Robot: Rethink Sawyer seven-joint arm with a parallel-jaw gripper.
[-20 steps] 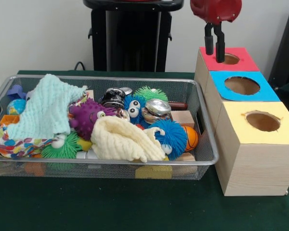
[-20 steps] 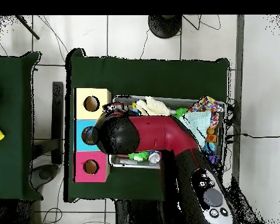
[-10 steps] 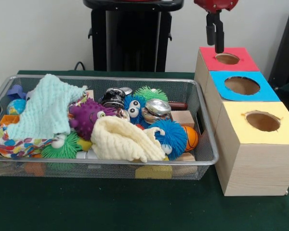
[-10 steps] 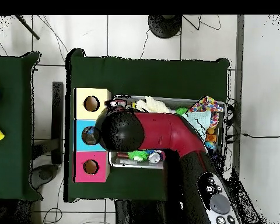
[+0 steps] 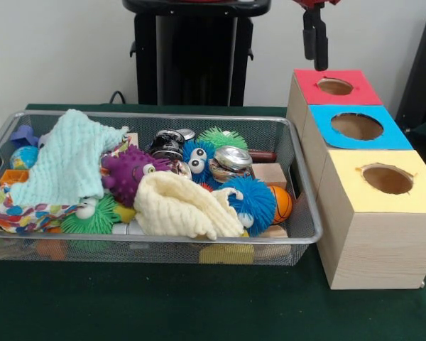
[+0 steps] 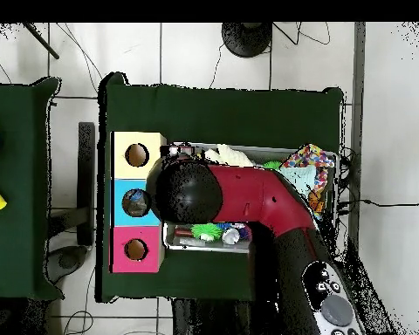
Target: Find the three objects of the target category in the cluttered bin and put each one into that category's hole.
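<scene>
**Gripper lifts beside the blue box**

Dark green cloth (image 5: 163, 305) covers the table, with a pale wall behind and a black stand at the back. Starting at the left, the wire bin (image 5: 156, 245) is still heaped: a mint cloth (image 5: 67, 160) lies over one end, a purple spiky toy (image 5: 128, 172) sits just beside it, and a cream cloth (image 5: 181, 206) is slumped along the near side. Behind that are a blue fuzzy toy with googly eyes (image 5: 197, 160), a shiny metal can (image 5: 231, 160), a second blue fuzzy ball (image 5: 252, 202) and a small orange ball (image 5: 281, 204) against the mesh. Nothing in the pile looks disturbed from a second ago.

Further right stand three wooden boxes in a row: yellow (image 5: 383, 177) nearest, blue (image 5: 356, 126) in the middle, red (image 5: 336, 87) farthest. The gripper (image 5: 316, 62) hangs above the bin's end, beside the blue box. A second ago it was low, its tips over that same end; now it has risen, and only the black fingers (image 5: 319, 50) show at the top edge. They are wide open with nothing between them.

I'd judge the arm is pulling away. Which category is the target I can't tell, so the remaining items, if any, are somewhere in that bin, and the next reach should swing further over it.
</scene>
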